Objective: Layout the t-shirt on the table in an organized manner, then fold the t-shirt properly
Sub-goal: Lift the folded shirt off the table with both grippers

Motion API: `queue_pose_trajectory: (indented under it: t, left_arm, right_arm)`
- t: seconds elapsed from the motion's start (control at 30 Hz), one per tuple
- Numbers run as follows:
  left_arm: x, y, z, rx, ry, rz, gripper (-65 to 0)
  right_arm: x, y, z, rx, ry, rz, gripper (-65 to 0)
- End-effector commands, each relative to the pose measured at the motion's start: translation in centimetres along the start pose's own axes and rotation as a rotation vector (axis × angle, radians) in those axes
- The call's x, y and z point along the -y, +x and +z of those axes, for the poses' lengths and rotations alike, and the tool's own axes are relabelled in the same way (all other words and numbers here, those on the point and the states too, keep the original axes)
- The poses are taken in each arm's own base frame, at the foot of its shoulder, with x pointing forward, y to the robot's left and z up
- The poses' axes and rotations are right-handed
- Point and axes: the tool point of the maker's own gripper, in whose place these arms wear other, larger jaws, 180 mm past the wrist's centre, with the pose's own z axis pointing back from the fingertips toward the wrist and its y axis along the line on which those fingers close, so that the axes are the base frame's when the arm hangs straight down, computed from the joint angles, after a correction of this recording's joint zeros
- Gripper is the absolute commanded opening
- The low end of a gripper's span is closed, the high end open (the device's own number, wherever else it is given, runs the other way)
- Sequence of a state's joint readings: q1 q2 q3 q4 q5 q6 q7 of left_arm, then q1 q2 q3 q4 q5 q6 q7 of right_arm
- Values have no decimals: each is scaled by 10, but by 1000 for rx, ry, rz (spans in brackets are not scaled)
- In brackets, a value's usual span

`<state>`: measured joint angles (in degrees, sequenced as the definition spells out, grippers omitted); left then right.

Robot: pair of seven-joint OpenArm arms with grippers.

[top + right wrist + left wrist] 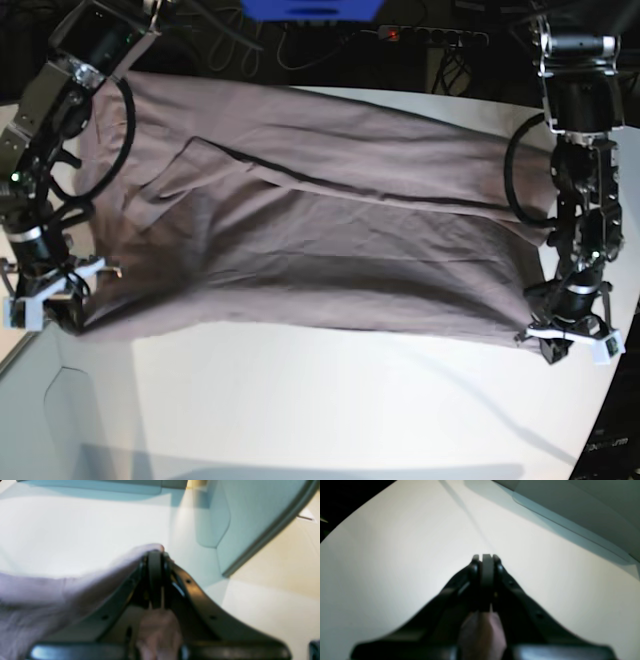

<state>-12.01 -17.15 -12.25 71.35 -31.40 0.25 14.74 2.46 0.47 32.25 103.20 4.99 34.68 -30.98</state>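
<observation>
In the base view, on the left, the right end effector [45, 305] sits at the near left corner of the t-shirt [320, 230], its jaws pressed fully together; its wrist view shows mauve cloth bunched at the tips and draping away to one side, so it appears to be pinching that corner. From there the t-shirt runs across the white surface [330, 400] with its long axis left to right, spread wide but creased, a ridge of fabric crossing its middle and its far edge reaching the back of the surface. At the right, the left end effector [570, 340] hangs at the shirt's near right corner, jaws likewise closed tight; its own wrist view shows only bare surface beyond the tips, with pinkish cloth visible behind them, so whether it grips fabric I cannot tell for certain. Each arm is nearest its own corner, the garment stretched between them, which suggests folding the raised near hem over toward the back comes next.
</observation>
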Motion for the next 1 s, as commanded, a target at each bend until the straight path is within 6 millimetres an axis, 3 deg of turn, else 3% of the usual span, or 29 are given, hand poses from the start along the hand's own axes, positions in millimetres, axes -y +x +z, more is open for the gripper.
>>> queue_pose_trajectory:
  t: [0.0,0.27,0.4,0.67,0.87,0.97]
  left_arm:
    - [-1,19,0,56,-4,-11,-650]
    - [-12,0,3,12,19,-11,-650]
    - [-15,-7,6,0,24,-13,-650]
    - [-59,-16,25,12,138,85,-650]
    - [-67,-35,36,-22,156,81,-650]
    - [-63,-33,46,-12,142,62,-650]
  right_arm:
    - [1,10,4,42,2,5,-650]
    - [-5,-39,31,-54,8,-6,-650]
    - [-11,-46,49,-32,14,5,-650]
    - [-23,-67,98,-46,21,18,-650]
    - [-36,-84,123,-72,25,-15,-650]
    - [-36,-93,130,-103,27,-20,-650]
